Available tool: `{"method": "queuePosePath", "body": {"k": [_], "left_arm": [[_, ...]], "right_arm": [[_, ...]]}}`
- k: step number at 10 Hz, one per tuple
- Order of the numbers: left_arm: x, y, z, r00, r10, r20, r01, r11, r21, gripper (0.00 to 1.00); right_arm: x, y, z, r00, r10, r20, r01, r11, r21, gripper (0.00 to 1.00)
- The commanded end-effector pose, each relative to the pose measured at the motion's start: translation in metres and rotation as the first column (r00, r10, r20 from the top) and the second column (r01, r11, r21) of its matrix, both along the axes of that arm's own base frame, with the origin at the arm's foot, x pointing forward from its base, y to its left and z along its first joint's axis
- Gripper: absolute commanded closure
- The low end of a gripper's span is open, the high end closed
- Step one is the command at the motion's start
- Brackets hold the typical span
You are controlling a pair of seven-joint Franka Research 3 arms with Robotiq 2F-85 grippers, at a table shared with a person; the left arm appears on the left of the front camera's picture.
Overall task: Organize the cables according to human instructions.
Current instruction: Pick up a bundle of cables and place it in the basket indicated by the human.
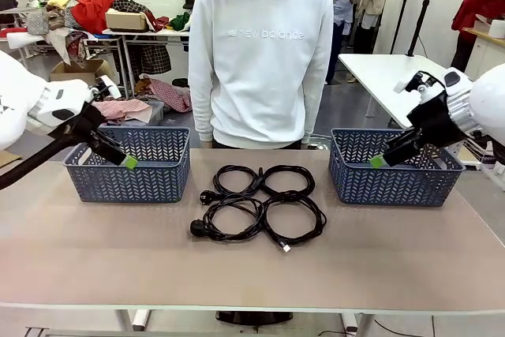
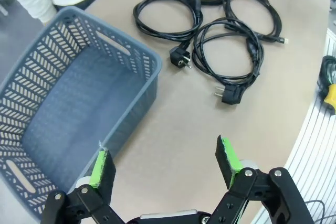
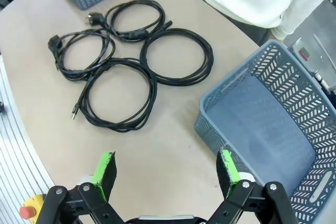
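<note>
Brown desk (image 1: pixel 95 258) space in the middle is taken up by the four cables (image 1: pixel 260 203), laid as round coils that touch each other. A left basket (image 1: pixel 158 179) and a right basket (image 1: pixel 394 187) are set on either side. Nothing is held: the left gripper (image 2: pixel 163 156) and the right gripper (image 3: pixel 168 163) are spread wide. The person (image 1: pixel 260 61) is seen across the desk. If one coil is lifted, its neighbour could be dragged along, because they touch.
</note>
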State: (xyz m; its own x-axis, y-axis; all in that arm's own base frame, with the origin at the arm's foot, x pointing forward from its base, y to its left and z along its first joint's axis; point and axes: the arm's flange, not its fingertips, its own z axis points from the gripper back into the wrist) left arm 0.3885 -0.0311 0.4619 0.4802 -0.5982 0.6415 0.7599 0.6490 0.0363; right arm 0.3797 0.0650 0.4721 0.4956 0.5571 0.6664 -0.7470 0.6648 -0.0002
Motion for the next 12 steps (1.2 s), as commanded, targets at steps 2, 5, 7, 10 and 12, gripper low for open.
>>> {"method": "queuePosePath", "body": {"k": [2, 5, 7, 10, 12], "left_arm": [[-0.0001, -0.0043, 0.001, 1.0, -0.009, 0.008, 0.009, 1.0, -0.004, 0.0], [-0.0001, -0.0043, 0.001, 1.0, -0.009, 0.008, 0.009, 1.0, -0.004, 0.0], [-0.0001, -0.0043, 0.001, 1.0, -0.009, 0.008, 0.009, 1.0, -0.004, 0.0], [-0.0001, -0.0043, 0.001, 1.0, -0.009, 0.008, 0.009, 1.0, -0.004, 0.0], [-0.0001, -0.0043, 0.001, 1.0, -0.009, 0.008, 0.009, 1.0, -0.004, 0.0]], "right_arm": [[0.0002, 0.0, -0.0002, 1.0, 0.003, 0.001, -0.003, 1.0, -0.002, 0.0], [0.0002, 0.0, -0.0002, 1.0, 0.003, 0.001, -0.003, 1.0, -0.002, 0.0], [0.0002, 0.0, -0.0002, 1.0, 0.003, 0.001, -0.003, 1.0, -0.002, 0.0], [0.0002, 0.0, -0.0002, 1.0, 0.003, 0.001, -0.003, 1.0, -0.002, 0.0], [0.0002, 0.0, -0.0002, 1.0, 0.003, 0.001, -0.003, 1.0, -0.002, 0.0]]}}
